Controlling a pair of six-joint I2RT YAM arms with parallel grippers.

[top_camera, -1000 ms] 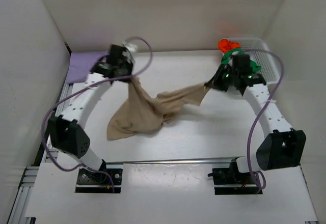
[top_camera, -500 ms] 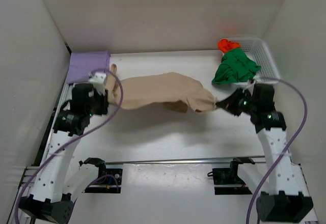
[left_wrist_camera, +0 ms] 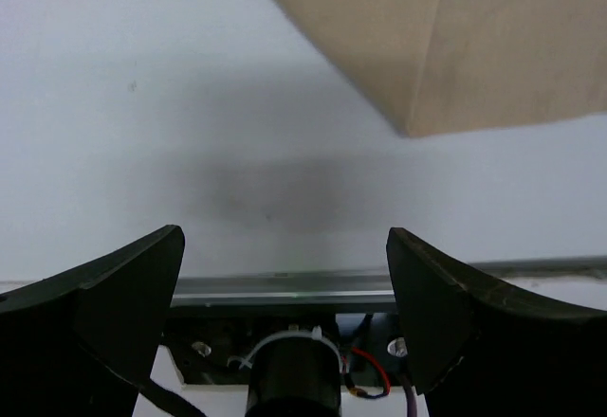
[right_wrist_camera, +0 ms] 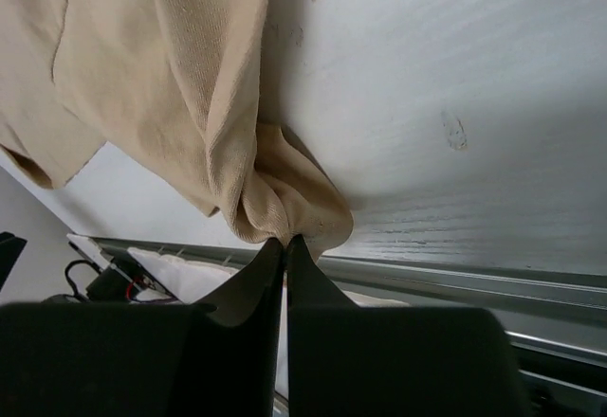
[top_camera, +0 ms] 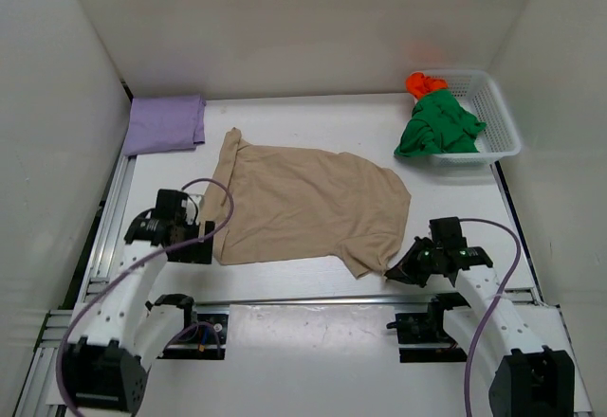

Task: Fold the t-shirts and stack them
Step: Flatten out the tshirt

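The beige t-shirt (top_camera: 308, 204) lies spread flat in the middle of the table. My left gripper (top_camera: 203, 245) stands open just off the shirt's near left corner (left_wrist_camera: 455, 57), with nothing between its fingers (left_wrist_camera: 285, 237). My right gripper (top_camera: 395, 272) is shut on a bunched bit of the beige shirt's near right hem (right_wrist_camera: 285, 204), its tips (right_wrist_camera: 285, 239) low at the table's front. A folded lilac t-shirt (top_camera: 166, 123) lies at the far left. The green t-shirt (top_camera: 436, 128) and the orange-red one (top_camera: 424, 82) hang crumpled over the basket's left end.
The white mesh basket (top_camera: 495, 114) stands at the far right by the wall. A metal rail (top_camera: 303, 299) runs along the table's front edge, just on the near side of both grippers. White walls close in the left, back and right sides.
The beige shirt, held stretched in the air between both grippers, has come down flat as both arms drew back to the near edge. My left gripper has opened and let go.
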